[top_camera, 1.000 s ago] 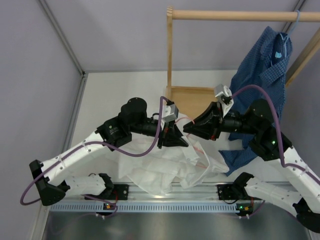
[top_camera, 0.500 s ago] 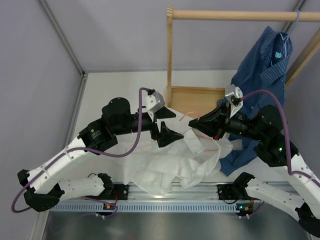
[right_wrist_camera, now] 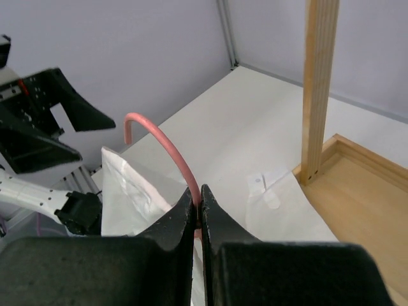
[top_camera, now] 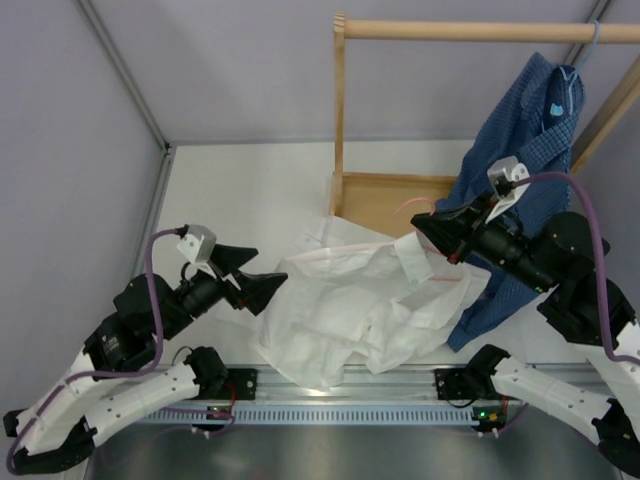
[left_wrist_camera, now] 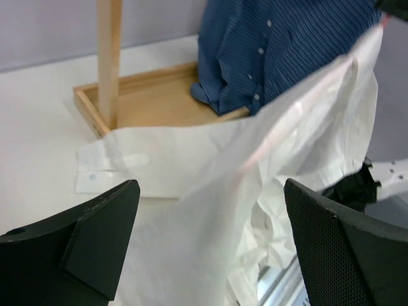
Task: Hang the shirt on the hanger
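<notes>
Clearly, the hanger (right_wrist_camera: 167,145) was gripped at its pink hook by the right gripper (right_wrist_camera: 199,199), whose jaws were closed tightly on the wire. The rest of the hanger was only partly hidden by the shirt (top_camera: 360,305). The shirt was lifted at its right side towards the right gripper, and the other part was spread crumpled on the counter (top_camera: 240,190), in front of the wooden rack (top_camera: 339,110). The left gripper (top_camera: 262,275) was held wide open, with nothing in it, just beside the left edge of the shirt; whether it touched the fabric could not be told. A blue shirt (top_camera: 525,130) was hung on the rack.
</notes>
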{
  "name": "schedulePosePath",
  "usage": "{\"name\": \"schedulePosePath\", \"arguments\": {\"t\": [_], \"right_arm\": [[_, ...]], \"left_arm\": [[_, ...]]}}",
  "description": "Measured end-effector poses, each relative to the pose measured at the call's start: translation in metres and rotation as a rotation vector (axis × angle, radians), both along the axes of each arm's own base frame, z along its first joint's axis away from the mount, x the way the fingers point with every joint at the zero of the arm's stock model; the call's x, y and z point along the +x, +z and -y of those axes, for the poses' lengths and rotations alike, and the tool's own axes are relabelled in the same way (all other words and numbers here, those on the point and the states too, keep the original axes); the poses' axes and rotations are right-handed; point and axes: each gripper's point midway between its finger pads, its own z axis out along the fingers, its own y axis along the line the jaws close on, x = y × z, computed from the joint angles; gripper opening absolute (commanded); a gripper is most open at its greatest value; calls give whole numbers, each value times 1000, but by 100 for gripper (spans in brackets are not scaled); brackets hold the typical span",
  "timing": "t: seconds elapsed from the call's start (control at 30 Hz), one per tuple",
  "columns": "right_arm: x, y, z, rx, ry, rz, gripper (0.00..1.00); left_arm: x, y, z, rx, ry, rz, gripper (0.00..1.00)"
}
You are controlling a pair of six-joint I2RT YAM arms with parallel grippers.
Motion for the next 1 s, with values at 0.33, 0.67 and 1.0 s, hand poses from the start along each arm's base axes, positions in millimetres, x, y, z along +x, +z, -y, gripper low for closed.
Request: {"name": "schedulePosePath", "arguments": {"t": [0.33,0.67,1.0], "right_arm": [[0,14,10,0,-40,16,0],[5,22,21,-10,-98,39,0],[17,13,55,-18,-286,47,0]], "left_arm": [[-11,-60,23,78,-115,-115,91],[63,-116,1,207,352,-256,0],[99,-91,-57,143,807,-264,0]]}}
